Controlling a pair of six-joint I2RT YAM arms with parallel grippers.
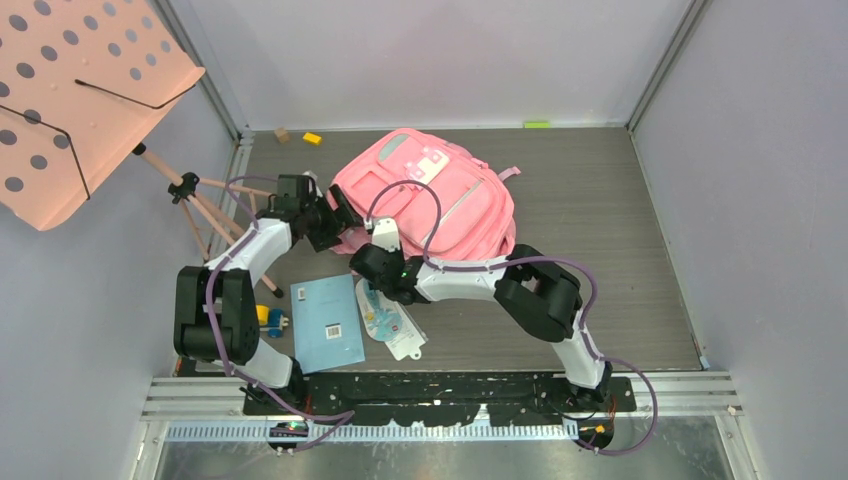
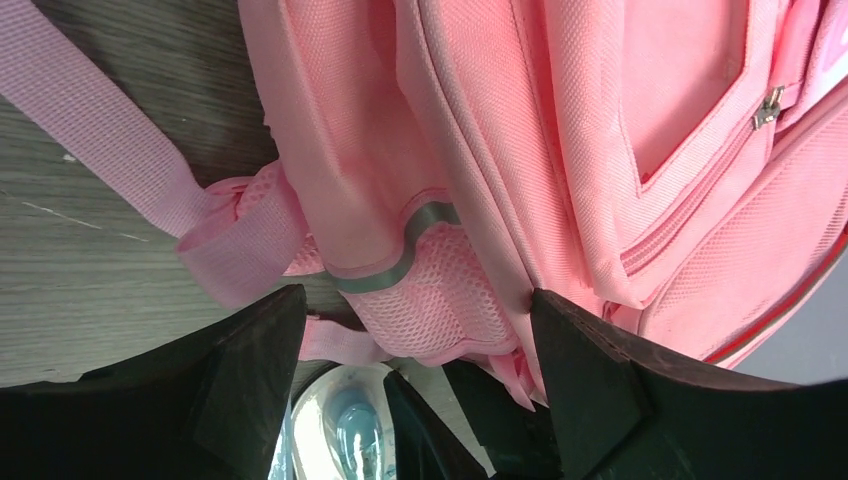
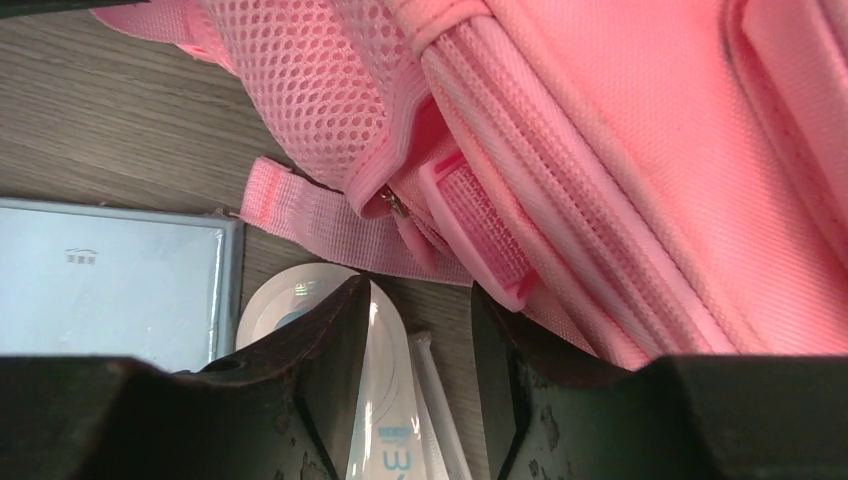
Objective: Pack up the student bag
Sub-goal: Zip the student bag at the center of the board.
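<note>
closely, left pincer (image 2: 418, 305) at bag (image 2: 600, 150) edge

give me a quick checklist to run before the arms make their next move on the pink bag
1. left gripper open and empty: ok, fingers spread wide just short of the student bag.
2. right gripper free: ok, fingers apart, nothing between them.
3. zipper pull in the right wrist view: ok, just beyond the fingertips.
4. bag opened for packing: not ok, no opening shows in any view.
5. blue booklet and clear packet packed: not ok, both lie on the table outside the bag.
6. either gripper touching the bag: cannot tell.
</note>
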